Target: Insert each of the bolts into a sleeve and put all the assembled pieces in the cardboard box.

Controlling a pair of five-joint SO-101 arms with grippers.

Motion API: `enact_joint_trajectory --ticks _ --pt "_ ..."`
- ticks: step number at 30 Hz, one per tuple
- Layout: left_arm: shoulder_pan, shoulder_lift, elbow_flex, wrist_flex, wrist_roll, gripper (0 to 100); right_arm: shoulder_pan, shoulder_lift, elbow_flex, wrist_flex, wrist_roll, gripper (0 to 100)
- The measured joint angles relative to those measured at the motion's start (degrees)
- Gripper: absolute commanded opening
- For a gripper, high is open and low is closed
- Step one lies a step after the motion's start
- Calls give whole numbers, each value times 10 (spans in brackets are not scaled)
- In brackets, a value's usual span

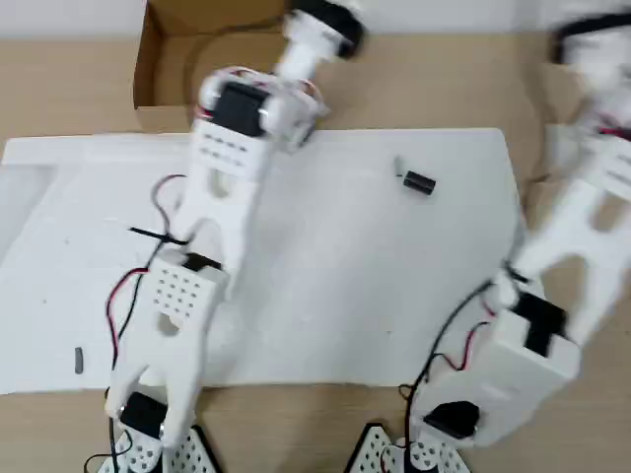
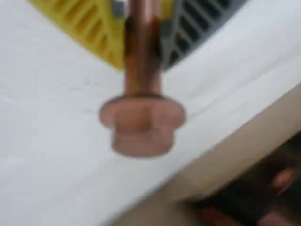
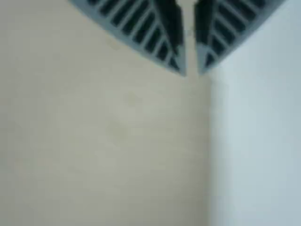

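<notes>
A copper-coloured bolt with a flanged hex head hangs with its shaft pinched between a yellow finger and a grey one of my left gripper, which is shut on it. In the high view that gripper is at the far edge of the table, beside the right side of the open cardboard box. A black sleeve lies on the white mat, a small grey piece touching its left end. My right gripper is shut and holds nothing, over the seam between mat and bare table.
A small grey piece lies near the mat's front left corner. The right arm stretches along the mat's right edge toward the far right corner. Both arm bases stand at the table's front edge.
</notes>
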Motion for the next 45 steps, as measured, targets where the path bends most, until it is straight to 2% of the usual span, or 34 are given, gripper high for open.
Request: enact_joint_trajectory --ticks 3,6,9,12,17,20,27,36,40,45 --pt "-68 -18 -4 1 90 2 -110 30 55 0 39 12" --pt "-135 -62 1 2 146 2 -164 79 69 -18 54 12" --pt "-171 -137 68 2 159 2 -170 131 54 -27 66 12" --pt "-183 -229 190 2 168 5 -169 183 10 -16 105 18" --pt "-204 -421 443 2 177 11 -170 222 -82 -1 207 157" --pt "-222 -530 572 -10 178 11 -170 222 -113 -1 240 145" --pt "-284 -724 878 -154 180 11 -200 257 -103 -1 259 143" --pt "-289 -1015 1257 -371 180 3 -215 280 -55 0 280 143" --pt "-289 -1104 1382 -445 180 3 -215 290 -33 0 280 143" --pt "-291 -1161 1468 -479 180 3 -210 306 -30 0 280 144"
